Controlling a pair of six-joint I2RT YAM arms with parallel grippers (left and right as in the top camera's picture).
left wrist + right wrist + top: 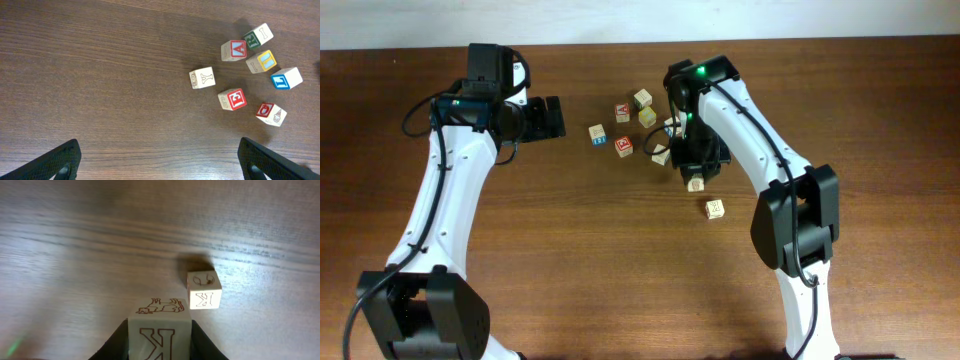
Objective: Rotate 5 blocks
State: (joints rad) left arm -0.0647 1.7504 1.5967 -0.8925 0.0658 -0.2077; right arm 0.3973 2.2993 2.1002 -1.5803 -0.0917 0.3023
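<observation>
The blocks lie scattered, not in a line. My right gripper (695, 172) (160, 330) is shut on a pale K block (160, 332) (695, 184), one finger on each side. The K block hangs clear above the wood. Another pale block (204, 290) (715, 208) sits apart, just in front and to the right. My left gripper (550, 117) (159, 150) stands wide open over bare wood. Ahead of it lie a pale Y block (202, 78), a red A block (233, 50), a green block (258, 36), a blue block (286, 78) and two other red blocks (232, 99) (271, 114).
A yellow-framed cube (261, 61) (647, 117) lies within the cluster, between the green and blue blocks. The brown wooden table (570, 250) stretches toward the front edge. The right arm (790, 190) reaches in from the right front.
</observation>
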